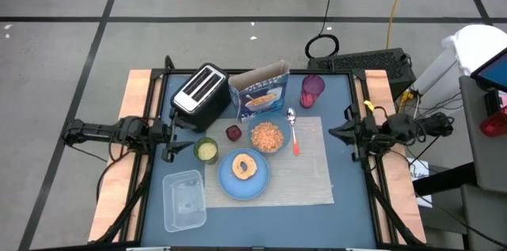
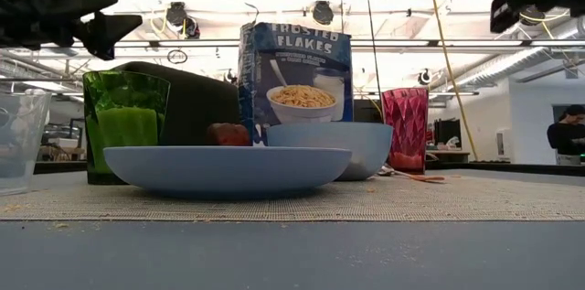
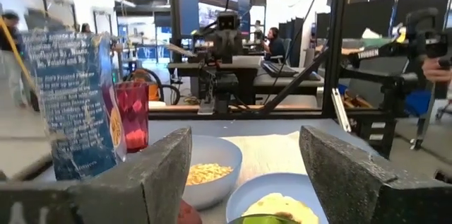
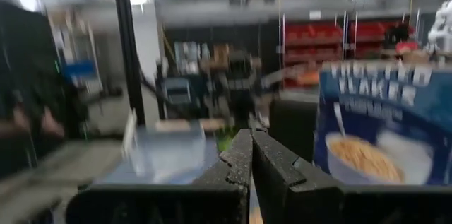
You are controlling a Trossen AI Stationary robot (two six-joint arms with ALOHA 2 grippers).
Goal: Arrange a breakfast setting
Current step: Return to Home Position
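Bright, even overhead light; backlit glare beyond.

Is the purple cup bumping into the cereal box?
Apart. The high view, looking straight down, shows a strip of bare blue table between the purple cup and the cereal box.

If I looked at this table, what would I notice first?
Probably the tall blue cereal box, standing at the back of the table beside the black toaster. In front of it, on the beige placemat, sit a blue bowl of flakes and a light-blue plate. The left gripper, open, and right gripper, shut, hang at the table's sides.
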